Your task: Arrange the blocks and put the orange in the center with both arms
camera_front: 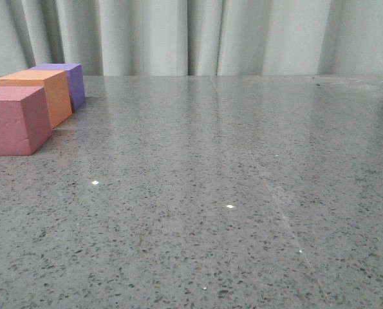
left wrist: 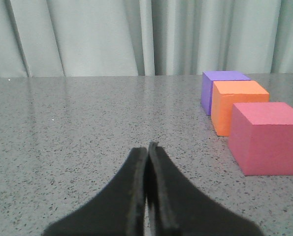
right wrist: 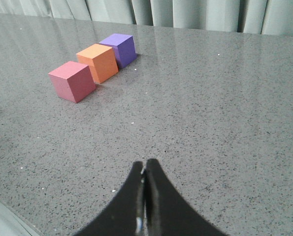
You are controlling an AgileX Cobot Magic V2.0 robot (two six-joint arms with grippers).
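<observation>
Grey speckled stone worktop (camera_front: 242, 193), glossy, pale curtain (camera_front: 210, 35) behind.

Front view: three blocks in a row at the far left. Pink cube (camera_front: 14, 120) nearest, orange cube (camera_front: 42, 94) in the middle, purple cube (camera_front: 67, 80) farthest. They sit close together; whether faces touch I cannot tell here. No arm shows in this view. Orange already lies between the other two, so the ordering looks done, though the row is off to one side of the worktop.

Left wrist view: left pincer (left wrist: 147, 147) has its fingers pressed together, holding nothing, low over the worktop. The same row stands off to one side of it, well apart from the tips: purple cube (left wrist: 220, 88), orange cube (left wrist: 237, 105), pink cube (left wrist: 267, 137). Orange looks squarely in line with its neighbours.

Right wrist view: right pincer (right wrist: 145, 164) likewise pressed together and empty, higher up and well back. Pink cube (right wrist: 71, 81), orange cube (right wrist: 98, 62), purple cube (right wrist: 119, 49) run in a diagonal line; small gaps between them seem likely.

Judgement: both arms parked clear of the row, probably because the arrangement is finished or not yet being adjusted.
</observation>
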